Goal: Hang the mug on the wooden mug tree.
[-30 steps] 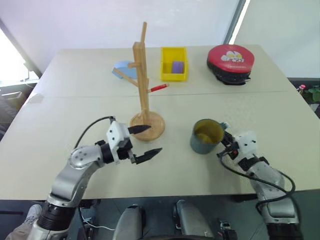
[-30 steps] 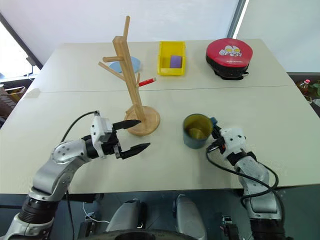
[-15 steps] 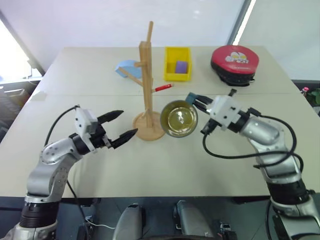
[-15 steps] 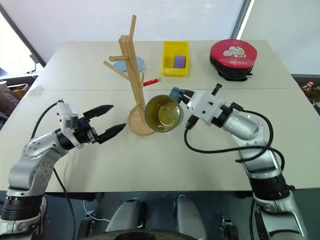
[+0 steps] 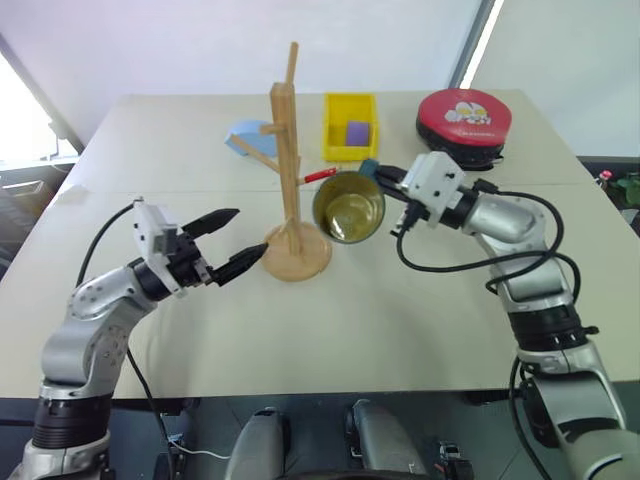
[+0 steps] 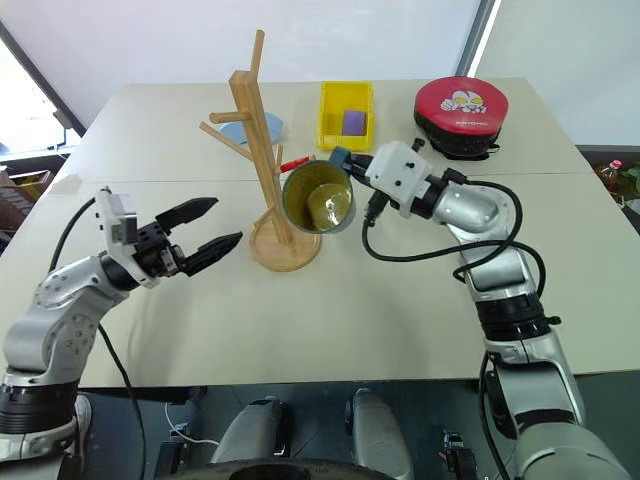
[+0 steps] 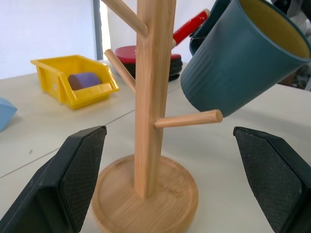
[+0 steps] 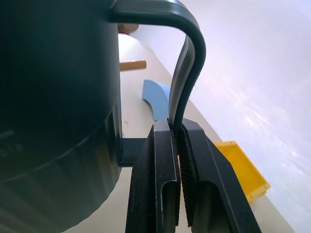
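So we're at the carry-over step: the mug (image 5: 349,206) is off the table and up in the air, tipped over on its side with the yellowish inside facing the head camera. The right gripper (image 8: 176,130) has its two black fingers pinched together on the mug's loop handle, and the right wrist view shows the thin handle squeezed between the pads. The mug hangs just to the right of the wooden mug tree (image 5: 288,170), close to the post and near the red-tipped peg (image 5: 319,175), which sits just behind its rim. From the left wrist view the mug's body is right above a short side peg (image 7: 188,119), very near it, though I can't tell if it's actually touching.

The left gripper (image 5: 228,243) hovers well above the table on the other side of the tree, fingers wide apart and empty, pointing at the round base (image 5: 296,252) without touching it. My guess is it's there to steady the tree if needed.

What's left is the fiddly bit, I think: the loop has to be lined up with an upward-angled peg and slid over it, and the gripper is pinching that same loop, so there's not much spare opening. Bumping the post could tip the whole tree. The yellow bin (image 5: 348,127) and red pad (image 5: 462,117) farther back are well out of the way.
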Controlling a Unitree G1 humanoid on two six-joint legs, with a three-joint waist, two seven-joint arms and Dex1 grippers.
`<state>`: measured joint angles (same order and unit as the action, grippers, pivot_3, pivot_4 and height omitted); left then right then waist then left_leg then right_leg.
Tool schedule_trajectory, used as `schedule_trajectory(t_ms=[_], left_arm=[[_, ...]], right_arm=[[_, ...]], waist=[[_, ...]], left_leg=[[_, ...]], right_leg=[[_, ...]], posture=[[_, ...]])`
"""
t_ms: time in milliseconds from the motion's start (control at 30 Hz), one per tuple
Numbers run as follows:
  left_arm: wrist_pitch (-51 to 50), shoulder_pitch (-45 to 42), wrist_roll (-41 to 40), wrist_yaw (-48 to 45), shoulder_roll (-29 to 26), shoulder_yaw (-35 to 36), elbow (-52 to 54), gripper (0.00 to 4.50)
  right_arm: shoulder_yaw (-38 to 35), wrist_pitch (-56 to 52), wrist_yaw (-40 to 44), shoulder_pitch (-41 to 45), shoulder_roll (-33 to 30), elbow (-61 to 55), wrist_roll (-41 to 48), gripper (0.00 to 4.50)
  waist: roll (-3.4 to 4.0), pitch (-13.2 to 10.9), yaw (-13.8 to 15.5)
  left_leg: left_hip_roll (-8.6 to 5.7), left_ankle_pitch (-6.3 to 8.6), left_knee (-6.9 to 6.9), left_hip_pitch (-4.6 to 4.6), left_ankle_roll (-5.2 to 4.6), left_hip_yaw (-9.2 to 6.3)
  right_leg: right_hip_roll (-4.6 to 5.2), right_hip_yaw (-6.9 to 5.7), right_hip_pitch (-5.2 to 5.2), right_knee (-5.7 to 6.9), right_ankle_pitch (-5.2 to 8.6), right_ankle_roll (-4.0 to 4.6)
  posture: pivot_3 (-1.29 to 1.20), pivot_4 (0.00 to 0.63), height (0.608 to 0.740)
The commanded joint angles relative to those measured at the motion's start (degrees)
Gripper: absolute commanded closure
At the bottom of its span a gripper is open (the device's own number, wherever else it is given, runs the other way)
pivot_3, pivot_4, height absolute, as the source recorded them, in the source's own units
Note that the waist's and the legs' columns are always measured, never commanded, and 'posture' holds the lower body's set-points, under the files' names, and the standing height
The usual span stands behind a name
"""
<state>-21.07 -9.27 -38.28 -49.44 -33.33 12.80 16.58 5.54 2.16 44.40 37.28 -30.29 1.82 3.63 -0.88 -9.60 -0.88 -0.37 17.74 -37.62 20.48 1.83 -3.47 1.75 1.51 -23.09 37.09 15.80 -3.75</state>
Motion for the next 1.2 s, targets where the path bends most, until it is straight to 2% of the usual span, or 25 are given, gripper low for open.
schedule_trajectory(t_ms=[33,333,700,733,767,900,1033,1200], left_arm=[[-0.7,-0.9,-2.8,0.3,-1.0,2.9,2.1,0.0],[-1.7,-1.2,-4.2,0.7,-1.6,3.5,2.9,0.0],[-1.3,-2.3,-3.8,0.7,-1.6,3.0,2.3,0.0],[-1.2,-2.4,-3.7,0.7,-1.6,3.0,2.3,0.0],[-1.2,-2.4,-3.7,0.6,-1.6,3.0,2.3,0.0],[-1.2,-3.0,-3.6,0.6,-1.5,2.9,1.8,0.0],[-1.2,-3.3,-3.4,1.1,-1.3,3.0,1.4,0.0],[-1.0,-2.4,-2.2,4.1,-0.9,4.6,-0.5,0.0]], right_arm=[[0.5,1.8,1.1,3.9,0.9,1.6,0.5,4.48],[3.5,1.1,3.4,10.1,2.0,5.7,-1.6,4.48],[4.5,-0.9,5.0,11.9,2.3,7.2,-2.6,4.48],[4.4,-1.0,5.0,11.8,2.3,7.1,-2.5,3.82],[4.3,-1.0,4.9,11.8,2.4,7.1,-2.6,3.48],[4.0,0.0,4.0,11.9,2.1,7.0,-3.6,1.48],[2.4,0.4,3.2,10.9,0.3,5.8,-3.6,1.48],[-3.4,-2.2,2.2,6.7,-3.0,1.9,0.1,1.48]], waist=[[0.0,0.0,0.0],[0.01,0.0,0.0],[0.02,0.0,0.0],[0.01,0.0,0.0],[0.02,0.0,0.0],[0.01,0.0,0.0],[0.02,0.0,0.0],[0.01,0.0,0.2]], left_leg=[[0.0,0.0,0.0,0.0,0.0,0.0],[-0.01,0.0,0.0,0.04,0.01,0.0],[-0.01,0.0,0.03,0.05,0.01,0.01],[-0.01,0.0,0.04,0.05,0.01,0.01],[-0.01,0.0,0.04,0.05,0.01,0.01],[-0.01,0.0,0.08,0.04,0.01,0.01],[-0.01,0.0,0.13,0.04,0.01,0.02],[-0.03,0.0,0.17,0.07,0.01,0.01]], right_leg=[[0.01,0.0,0.0,0.0,0.0,0.0],[0.04,0.0,-0.03,-0.01,0.0,0.01],[0.05,0.0,-0.07,-0.01,-0.01,0.01],[0.05,0.0,-0.07,-0.01,-0.01,0.01],[0.05,0.0,-0.07,-0.02,-0.01,0.01],[0.05,0.01,-0.09,-0.02,-0.01,0.01],[0.05,0.01,-0.11,-0.02,-0.01,0.01],[0.08,0.0,-0.12,-0.08,-0.01,0.01]], posture=[[0.0,0.15,0.74],[0.0,0.15,0.74],[0.0,0.15,0.74],[0.0,0.15,0.74],[0.0,0.15,0.74],[0.0,0.15,0.74],[0.0,0.15,0.74],[0.0,0.15,0.74]])
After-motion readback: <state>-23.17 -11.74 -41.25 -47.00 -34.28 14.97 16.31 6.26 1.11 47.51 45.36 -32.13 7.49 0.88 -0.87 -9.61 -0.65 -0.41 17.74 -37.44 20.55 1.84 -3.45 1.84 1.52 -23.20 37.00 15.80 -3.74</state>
